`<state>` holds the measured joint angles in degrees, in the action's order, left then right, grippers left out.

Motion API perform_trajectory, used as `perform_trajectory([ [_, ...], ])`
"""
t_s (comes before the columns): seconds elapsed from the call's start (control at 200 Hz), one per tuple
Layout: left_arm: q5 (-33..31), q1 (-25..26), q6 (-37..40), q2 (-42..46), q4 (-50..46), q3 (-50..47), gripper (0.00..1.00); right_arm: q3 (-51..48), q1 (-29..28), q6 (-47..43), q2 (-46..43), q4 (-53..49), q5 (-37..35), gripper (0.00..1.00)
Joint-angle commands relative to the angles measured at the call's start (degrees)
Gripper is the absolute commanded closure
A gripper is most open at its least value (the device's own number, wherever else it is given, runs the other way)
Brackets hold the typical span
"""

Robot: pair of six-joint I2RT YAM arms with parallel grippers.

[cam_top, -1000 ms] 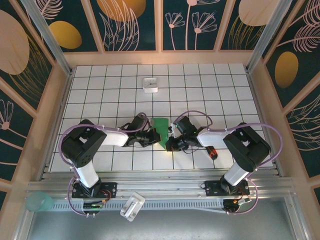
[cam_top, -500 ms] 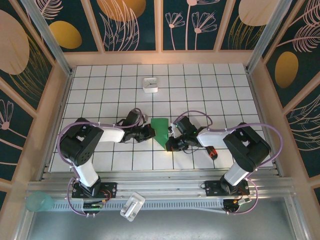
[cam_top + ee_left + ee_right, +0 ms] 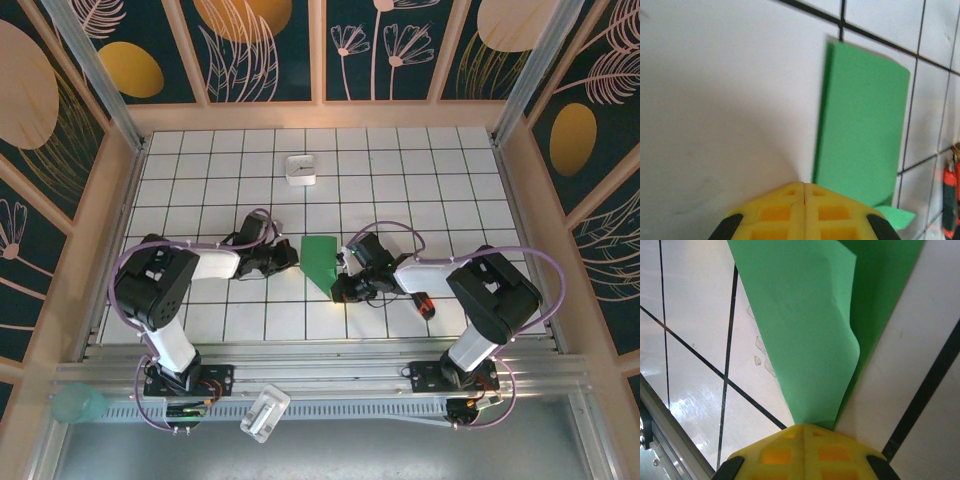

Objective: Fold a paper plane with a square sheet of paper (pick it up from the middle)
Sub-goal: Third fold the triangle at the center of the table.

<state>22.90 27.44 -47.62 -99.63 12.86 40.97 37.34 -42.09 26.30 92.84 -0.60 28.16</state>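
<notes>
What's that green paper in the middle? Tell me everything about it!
The bright green sheet of paper is thin, plain and matte, folded into a long wedge, wide at the far end and pointed toward the arms. It lies on the white tiled tabletop. One folded layer bows up loosely. Its narrow end runs into the shut yellow tips of the right gripper; pinched or pressed, I cannot tell. The shut left gripper sits beside its left edge.
</notes>
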Motion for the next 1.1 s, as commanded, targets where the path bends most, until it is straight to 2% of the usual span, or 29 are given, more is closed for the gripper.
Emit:
perform_trajectory([
  [0.0, -2.44, -0.94, -0.03, 4.7, -0.27, -2.01, 0.88, -4.21, 0.1, -0.67, 2.35, -12.16, -7.24, 1.0],
  [0.095, -1.1, 0.23, -1.74, 8.62, 1.3, -4.37, 0.79, -4.13, -0.66, -1.73, -0.05, -11.39, -5.81, 1.0],
  [0.21, -2.06, 4.12, -3.31, 13.64, 3.63, -6.54, 0.71, -2.76, -0.96, -2.99, -3.78, -10.03, -3.6, 1.0],
  [0.395, 0.79, 7.65, -5.38, 13.5, 8.87, -6.92, 0.7, 0.7, -0.22, -2.83, -8.3, -5.89, 0.97, 1.0],
  [0.485, 0.15, 7.63, -4.97, 12.58, 7.21, -6.12, 0.69, 1.62, 0.73, -1.95, -9.74, -3.79, 1.3, 0.97],
  [0.691, -5.48, 6.65, -0.49, 14.58, 4.11, -6.38, 0.6, 3.62, 1.73, -1.4, -10.75, -0.76, -1.9, 0.89],
  [0.786, -4.36, 5.28, -0.85, 14.82, 5.91, -7.47, 0.56, 5.79, 1.83, -1.61, -7.67, -1.13, -3.87, 0.87],
  [0.981, -1.67, 5.21, -0.15, 14.46, 6.03, -8.16, 0.45, 8.65, 2.1, -3.59, -5.69, -6.87, -16.36, 0.77],
  [1.096, -1.15, 5.16, 0.29, 14.14, 6.08, -8.39, 0.41, 9.06, 2.2, -4.63, -4.75, -8.32, -18.16, 0.73],
])
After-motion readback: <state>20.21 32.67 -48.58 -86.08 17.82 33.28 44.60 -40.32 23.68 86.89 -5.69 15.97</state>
